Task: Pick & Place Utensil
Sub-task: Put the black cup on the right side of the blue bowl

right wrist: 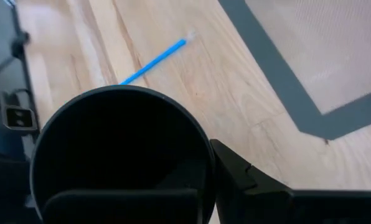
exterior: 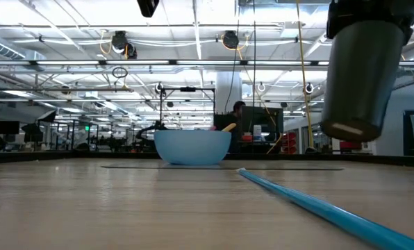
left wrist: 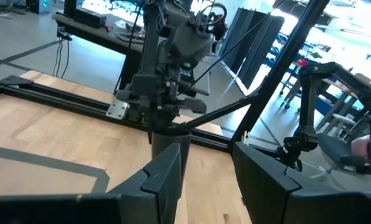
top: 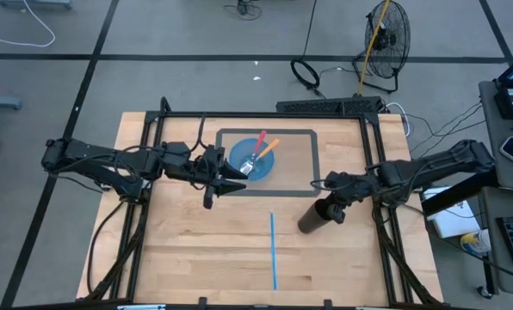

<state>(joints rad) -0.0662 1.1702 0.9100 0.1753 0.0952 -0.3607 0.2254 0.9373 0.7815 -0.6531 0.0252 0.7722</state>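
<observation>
A blue bowl (top: 257,160) is seen inside the grey taped rectangle (top: 301,191) on the wooden table (top: 188,250), toward 12 o'clock from the table's middle in the high view; two utensils are leaned in it, a red-handled one (top: 261,141) and an orange-handled one (top: 268,147); a blue tape line (top: 273,250) is laid from the middle toward 6 o'clock; a black frame (top: 265,114) is set around the table edges, and a floor fan (top: 386,36) is standing beyond the table at about 1 o'clock

A dark cup (top: 312,219) is gripped at its rim by the right gripper (top: 332,207), at about 4 o'clock from the bowl; in the low view the cup (exterior: 363,76) is seen lifted clear of the table; the jaws are pressed on the rim wall, one finger inside and one outside, as the right wrist view shows

The left gripper (top: 231,184) is held high above the table, at about 8 o'clock from the bowl; its jaws are partly spread and nothing is between them; the utensils lie at about 1 o'clock from these jaws, not touched
</observation>
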